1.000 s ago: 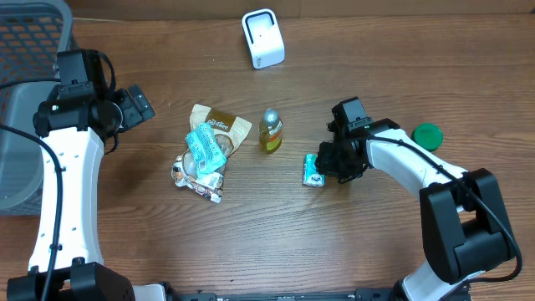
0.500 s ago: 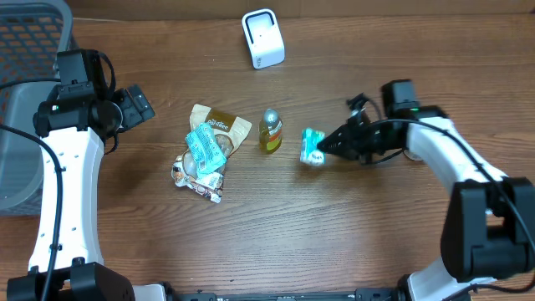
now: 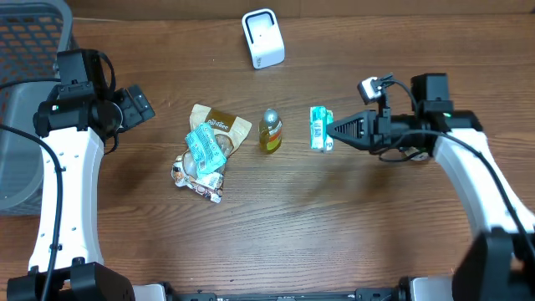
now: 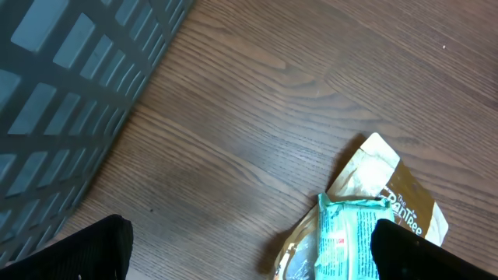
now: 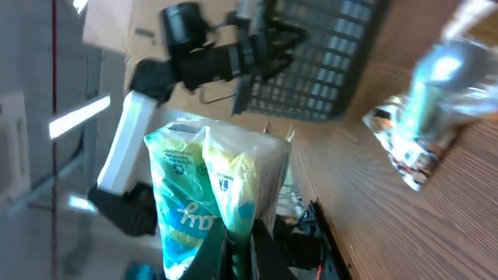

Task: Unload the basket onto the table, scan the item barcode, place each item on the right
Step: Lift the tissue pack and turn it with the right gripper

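Right pincer [image 3: 332, 132] pinches the small teal-and-white packet [image 3: 318, 128] by its right edge, jaws pressed onto it and pointing toward the robot's left. The left pincer [image 3: 134, 104] hangs spread wide, with nothing between its fingers [image 4: 70, 249]. Everything else rests on the brown wooden surface [image 3: 334, 242]. A grey mesh basket [image 3: 25, 50] sits at its far left corner. Near the middle lies a heap of snack bags [image 3: 207, 150], a teal one on top of a brown pouch. A white scanner [image 3: 263, 38] stands at the far edge. Just right of the heap is a small yellow bottle [image 3: 269, 130]. The packet is held above the surface, near that bottle but apart from it. Seen from overhead, its long axis runs from the far edge toward the near edge.
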Robot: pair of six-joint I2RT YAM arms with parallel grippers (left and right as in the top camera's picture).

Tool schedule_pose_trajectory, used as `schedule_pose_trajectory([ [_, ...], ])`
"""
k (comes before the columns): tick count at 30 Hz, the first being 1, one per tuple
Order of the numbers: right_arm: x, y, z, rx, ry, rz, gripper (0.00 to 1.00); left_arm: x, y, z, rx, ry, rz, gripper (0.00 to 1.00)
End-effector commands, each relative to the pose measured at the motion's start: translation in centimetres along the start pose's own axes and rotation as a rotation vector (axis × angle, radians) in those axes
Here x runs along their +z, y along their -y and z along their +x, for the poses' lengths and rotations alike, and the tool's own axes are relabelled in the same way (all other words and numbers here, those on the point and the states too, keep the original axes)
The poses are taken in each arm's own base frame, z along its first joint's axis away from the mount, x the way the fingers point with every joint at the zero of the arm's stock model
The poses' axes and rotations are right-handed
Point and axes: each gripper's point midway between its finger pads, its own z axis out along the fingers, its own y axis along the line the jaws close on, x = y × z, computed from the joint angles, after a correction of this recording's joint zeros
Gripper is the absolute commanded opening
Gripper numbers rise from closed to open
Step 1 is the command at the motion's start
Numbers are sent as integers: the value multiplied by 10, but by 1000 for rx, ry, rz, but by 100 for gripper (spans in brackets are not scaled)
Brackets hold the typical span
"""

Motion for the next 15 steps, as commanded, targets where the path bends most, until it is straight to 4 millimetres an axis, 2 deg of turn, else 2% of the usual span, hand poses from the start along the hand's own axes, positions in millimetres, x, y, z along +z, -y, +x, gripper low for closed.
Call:
schedule_pose_trajectory([
  [1,-1,-49,4,-113,-5,-35,4,-4,1,-4,11,15,6,99],
  [5,-1,-73,11,-81,-7,-34,4,-4,1,-4,11,15,6,100],
  [8,-1,-82,14,-93,-7,-34,4,-4,1,-4,11,15,6,100],
  [15,-1,-85,16,-109,-7,-34,4,-4,0,-4,11,15,5,100],
])
